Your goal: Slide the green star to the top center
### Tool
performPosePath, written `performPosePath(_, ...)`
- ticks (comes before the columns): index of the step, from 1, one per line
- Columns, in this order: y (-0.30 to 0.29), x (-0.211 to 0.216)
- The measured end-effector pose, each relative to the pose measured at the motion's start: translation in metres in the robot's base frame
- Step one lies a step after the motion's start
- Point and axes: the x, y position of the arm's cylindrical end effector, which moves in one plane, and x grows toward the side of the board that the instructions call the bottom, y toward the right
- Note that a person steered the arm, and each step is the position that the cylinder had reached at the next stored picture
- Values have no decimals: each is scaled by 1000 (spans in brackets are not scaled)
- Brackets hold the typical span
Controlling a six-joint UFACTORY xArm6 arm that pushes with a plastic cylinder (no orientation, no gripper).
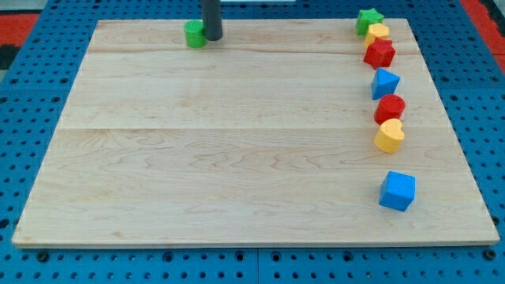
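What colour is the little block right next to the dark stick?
Green: the green block touches my tip on its left, in the camera view.

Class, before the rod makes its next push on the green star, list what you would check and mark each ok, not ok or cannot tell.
1. Green star in view, top right corner: ok.
2. Star at top center: not ok.
3. My tip beside the star: not ok; it is next to the green cylinder.
4. Star free of neighbours: not ok; the yellow block crowds it.
5. Board along the top edge clear: not ok; the cylinder is there.
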Motion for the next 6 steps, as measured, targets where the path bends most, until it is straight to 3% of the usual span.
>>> performPosePath(2, -73, -10)
performPosePath(3, -80, -7)
performPosePath(4, 7, 33)
performPosePath(6, 123, 81)
